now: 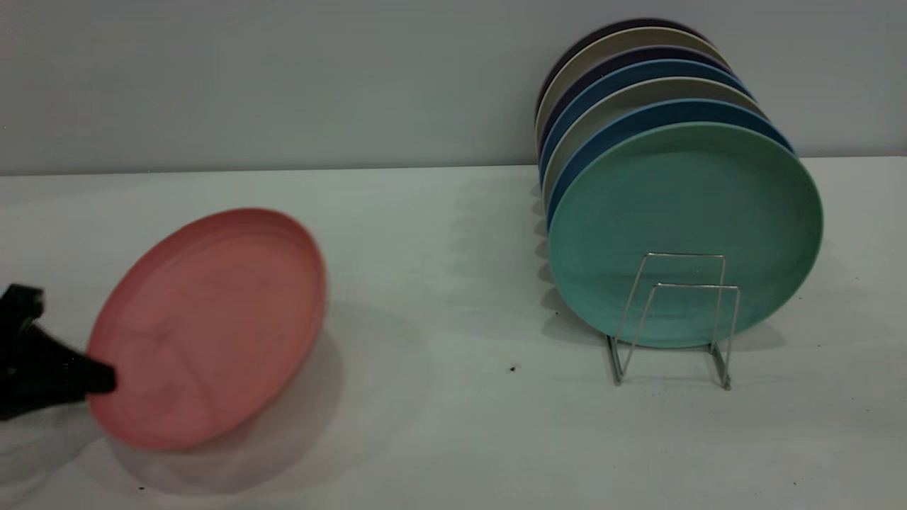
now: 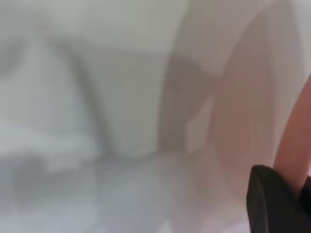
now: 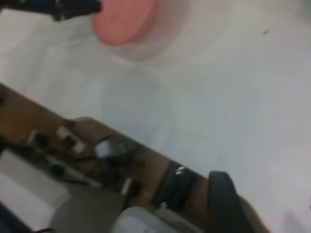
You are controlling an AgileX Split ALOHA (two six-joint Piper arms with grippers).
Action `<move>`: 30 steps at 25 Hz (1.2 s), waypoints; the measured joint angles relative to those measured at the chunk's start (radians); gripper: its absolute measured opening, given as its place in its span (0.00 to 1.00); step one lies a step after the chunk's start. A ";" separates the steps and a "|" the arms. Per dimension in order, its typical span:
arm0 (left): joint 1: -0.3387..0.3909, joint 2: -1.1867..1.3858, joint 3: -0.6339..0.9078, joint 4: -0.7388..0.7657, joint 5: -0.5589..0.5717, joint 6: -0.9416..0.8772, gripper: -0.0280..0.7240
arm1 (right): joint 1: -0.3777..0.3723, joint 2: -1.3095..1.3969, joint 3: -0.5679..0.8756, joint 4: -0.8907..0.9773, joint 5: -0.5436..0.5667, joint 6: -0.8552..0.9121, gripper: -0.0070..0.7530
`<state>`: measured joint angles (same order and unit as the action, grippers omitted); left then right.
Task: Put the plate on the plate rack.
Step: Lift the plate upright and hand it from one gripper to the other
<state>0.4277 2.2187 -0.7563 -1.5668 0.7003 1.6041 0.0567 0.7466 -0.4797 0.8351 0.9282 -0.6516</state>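
Note:
The salmon-pink plate point(image 1: 212, 319) hangs tilted just above the table at the left, its lower edge close to the surface. My left gripper point(image 1: 99, 379) is shut on its near-left rim; in the left wrist view one black finger point(image 2: 272, 204) presses against the pink rim point(image 2: 296, 145). The silver wire plate rack point(image 1: 669, 312) stands at the right, apart from the plate. The right wrist view shows the plate point(image 3: 124, 19) and the left gripper point(image 3: 73, 7) far off. My right gripper point(image 3: 265, 204) is out of the exterior view, open and holding nothing.
Several plates stand upright in the rack, a teal-green one point(image 1: 684, 227) in front and blue and grey ones behind. The two front wire loops hold no plate. A wall runs behind the table. Cables lie past the table's wooden edge point(image 3: 97, 150).

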 joint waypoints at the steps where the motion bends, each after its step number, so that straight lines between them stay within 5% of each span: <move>1: -0.025 -0.020 0.000 0.001 -0.006 0.019 0.05 | 0.000 0.033 0.000 0.027 -0.004 -0.025 0.60; 11: -0.324 -0.159 0.001 0.038 -0.128 0.053 0.05 | 0.000 0.404 0.000 0.290 -0.113 -0.347 0.61; 30: -0.625 -0.241 0.001 -0.023 -0.142 0.094 0.05 | 0.002 0.900 -0.006 0.703 -0.098 -0.829 0.61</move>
<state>-0.1971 1.9772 -0.7553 -1.5898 0.5580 1.6981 0.0587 1.6462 -0.4859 1.5382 0.8305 -1.4809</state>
